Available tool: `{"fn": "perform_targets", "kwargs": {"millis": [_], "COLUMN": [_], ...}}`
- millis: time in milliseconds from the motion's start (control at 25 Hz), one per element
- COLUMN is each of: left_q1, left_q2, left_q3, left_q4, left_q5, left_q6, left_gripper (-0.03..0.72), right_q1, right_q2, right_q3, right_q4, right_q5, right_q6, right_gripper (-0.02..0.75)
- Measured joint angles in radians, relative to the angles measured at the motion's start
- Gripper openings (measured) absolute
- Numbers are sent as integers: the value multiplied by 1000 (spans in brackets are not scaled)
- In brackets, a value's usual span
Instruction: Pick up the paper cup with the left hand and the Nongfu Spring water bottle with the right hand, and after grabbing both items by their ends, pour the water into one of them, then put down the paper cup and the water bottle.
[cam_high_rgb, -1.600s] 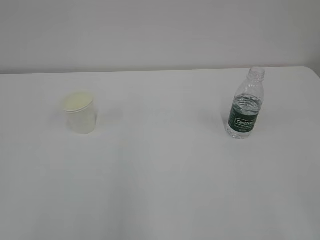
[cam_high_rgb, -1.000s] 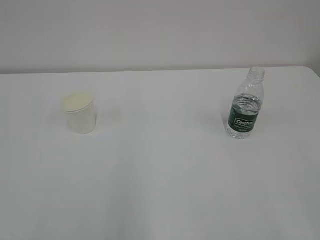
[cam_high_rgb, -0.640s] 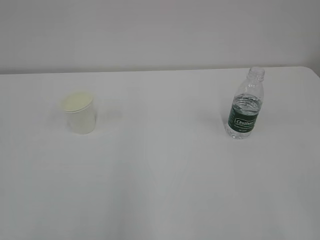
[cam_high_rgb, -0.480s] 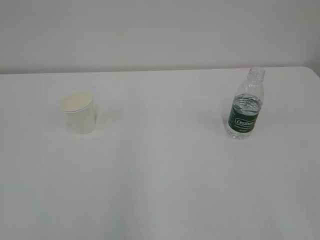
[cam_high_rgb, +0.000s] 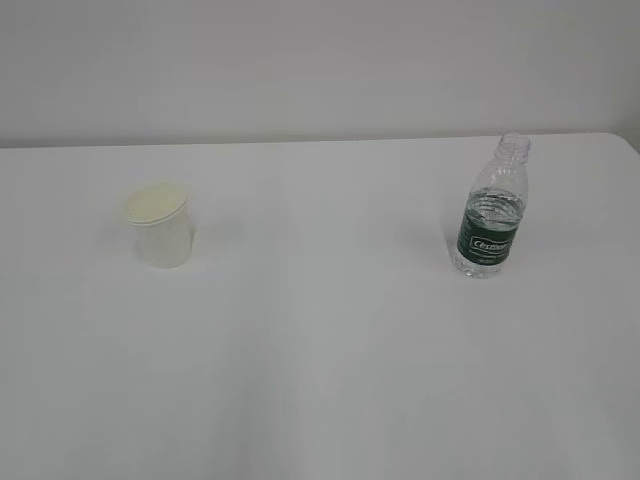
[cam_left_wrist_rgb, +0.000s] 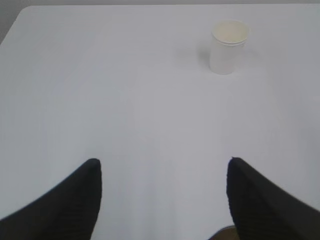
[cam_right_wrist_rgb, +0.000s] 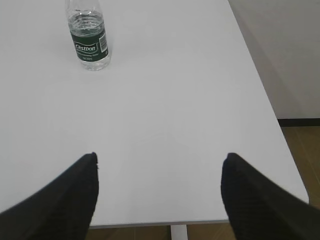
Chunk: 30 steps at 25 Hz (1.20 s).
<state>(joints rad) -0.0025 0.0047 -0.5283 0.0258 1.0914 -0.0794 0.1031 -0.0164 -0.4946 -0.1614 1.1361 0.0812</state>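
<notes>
**Exterior view: cup and bottle stand apart, both grippers wide and empty**

Exterior view shows the cup (cam_high_rgb: 160, 226) upright toward the left edge of the table (cam_high_rgb: 320, 380) and the bottle (cam_high_rgb: 489, 212) upright toward the right edge, well apart, each on the side of the arm meant to take it. Neither arm reaches into this view.

From the left wrist, the left hand (cam_left_wrist_rgb: 162, 200) hangs over bare table with its jaws spread wide and nothing between them; the cup (cam_left_wrist_rgb: 228, 46) sits well ahead and off to the right of its line. From the right wrist, the right hand (cam_right_wrist_rgb: 160, 195) is likewise wide and empty near the table's front edge, with the bottle (cam_right_wrist_rgb: 89, 40) far ahead and to the left.

The bottle has no cap, and water appears to fill its lower part, though the clear plastic makes the level hard to judge. The task looks unstarted: each arm needs to steer inward before closing.
</notes>
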Motion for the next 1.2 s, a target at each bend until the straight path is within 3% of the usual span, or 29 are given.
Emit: {"fn": "perform_targets", "kwargs": {"millis": [280, 560, 840, 1200], "left_q1": [0, 0, 0, -1], "left_q2": [23, 224, 367, 474], "left_q3": [-7, -82, -129, -131], "left_q4": [-38, -76, -94, -113], "left_q5": [0, -25, -263, -463], "left_q6": [0, 0, 0, 44], "left_gripper": [557, 557, 557, 557], "right_q1": [0, 0, 0, 0], "right_q2": [0, 0, 18, 231], "right_q3": [-4, -4, -50, -94], "right_q4": [-4, -4, 55, 111], "right_q5": [-5, -5, -71, -310], "right_q6": [0, 0, 0, -2], "right_gripper": [583, 582, 582, 582]}}
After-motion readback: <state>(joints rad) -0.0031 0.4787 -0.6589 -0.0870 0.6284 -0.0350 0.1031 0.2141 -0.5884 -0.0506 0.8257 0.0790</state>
